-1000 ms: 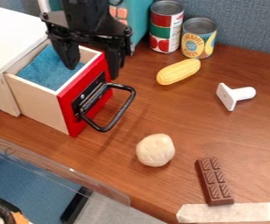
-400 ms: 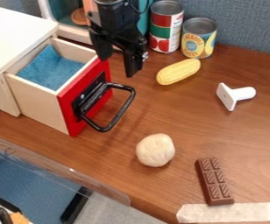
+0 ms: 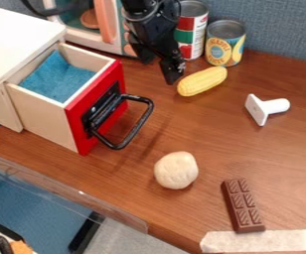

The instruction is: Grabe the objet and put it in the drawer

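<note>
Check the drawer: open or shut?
Drawer open: its red front stands well out from the white cabinet, blue cloth showing inside.

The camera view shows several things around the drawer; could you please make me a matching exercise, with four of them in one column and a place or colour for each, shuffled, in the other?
Things:
1. Chocolate bar
2. Blue cloth
3. Corn cob
4. Round lump

Places and colours:
A. Inside the open drawer
B. Off-white
C. Brown
D. Yellow, in front of the cans

Right pairs: 1-C, 2-A, 3-D, 4-B
</note>
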